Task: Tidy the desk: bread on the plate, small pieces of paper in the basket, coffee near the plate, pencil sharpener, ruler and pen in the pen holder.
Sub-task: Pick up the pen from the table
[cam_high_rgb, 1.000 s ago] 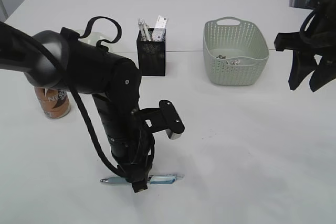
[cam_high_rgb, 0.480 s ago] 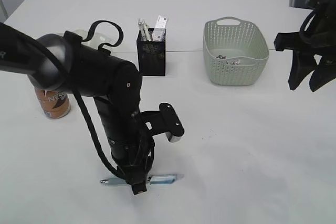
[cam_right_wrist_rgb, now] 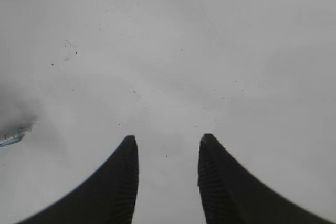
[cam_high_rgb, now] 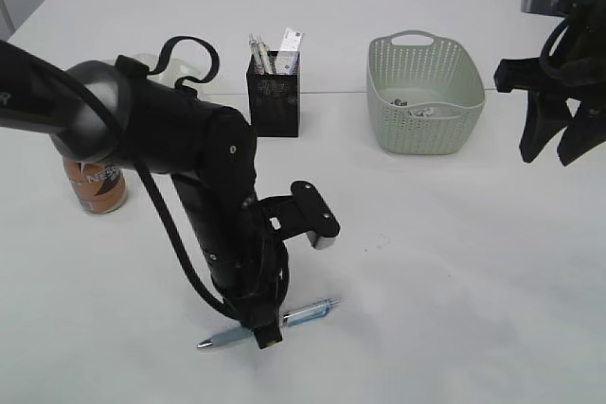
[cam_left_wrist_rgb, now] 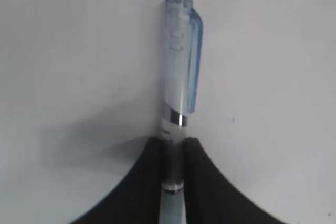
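The pen (cam_high_rgb: 308, 312), clear pale blue with a silver tip, lies slanted low over the white desk (cam_high_rgb: 454, 262) near its front edge. My left gripper (cam_high_rgb: 268, 333) is shut on its barrel. In the left wrist view the pen (cam_left_wrist_rgb: 178, 77) runs straight up from between the black fingers (cam_left_wrist_rgb: 149, 182), with the left gripper (cam_left_wrist_rgb: 172, 142) clamped just below the metal ring. My right gripper (cam_high_rgb: 554, 153) hangs open at the far right, and the right wrist view shows that gripper (cam_right_wrist_rgb: 167, 140) over bare desk. The pen holder (cam_high_rgb: 274, 96) holds several sticks. Small pieces of paper (cam_high_rgb: 413, 107) lie in the basket (cam_high_rgb: 421, 130). The coffee (cam_high_rgb: 95, 186) stands at the left. Bread is hidden.
My left arm (cam_high_rgb: 189, 158) covers much of the left half of the desk. A sliver of the pale plate (cam_high_rgb: 137, 61) shows behind it. The desk's seam line (cam_high_rgb: 336, 92) runs past the pen holder and basket.
The left jaws have closed on the pen. The pen has swung from level to slanted, its clip end higher and further right. The right arm has not moved.
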You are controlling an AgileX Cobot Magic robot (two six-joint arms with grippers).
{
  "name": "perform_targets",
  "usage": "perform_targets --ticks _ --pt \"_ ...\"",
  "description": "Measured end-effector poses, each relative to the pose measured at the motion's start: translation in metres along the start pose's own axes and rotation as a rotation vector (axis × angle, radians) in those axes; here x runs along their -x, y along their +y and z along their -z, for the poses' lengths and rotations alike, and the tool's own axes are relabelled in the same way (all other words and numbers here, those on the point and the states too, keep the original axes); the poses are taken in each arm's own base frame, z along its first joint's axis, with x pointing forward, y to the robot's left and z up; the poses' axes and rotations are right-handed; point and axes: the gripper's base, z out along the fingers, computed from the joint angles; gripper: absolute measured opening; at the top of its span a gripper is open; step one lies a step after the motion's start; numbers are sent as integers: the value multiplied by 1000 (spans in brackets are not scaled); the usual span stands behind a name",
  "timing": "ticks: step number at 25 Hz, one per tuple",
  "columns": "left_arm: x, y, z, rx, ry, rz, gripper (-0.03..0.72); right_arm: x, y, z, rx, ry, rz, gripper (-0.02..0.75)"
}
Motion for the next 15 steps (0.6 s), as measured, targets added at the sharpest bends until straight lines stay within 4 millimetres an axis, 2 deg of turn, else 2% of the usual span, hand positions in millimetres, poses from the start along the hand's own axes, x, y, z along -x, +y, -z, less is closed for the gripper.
perform_targets --ticks 6,11,15 --pt "11 -1 3 -27 -82 106 56 0 0 0 0 0 0 283" --pt "27 4 21 -29 -130 209 56 0 0 0 0 2 0 283" --pt "31 17 37 -56 -127 391 56 0 0 0 0 2 0 283"
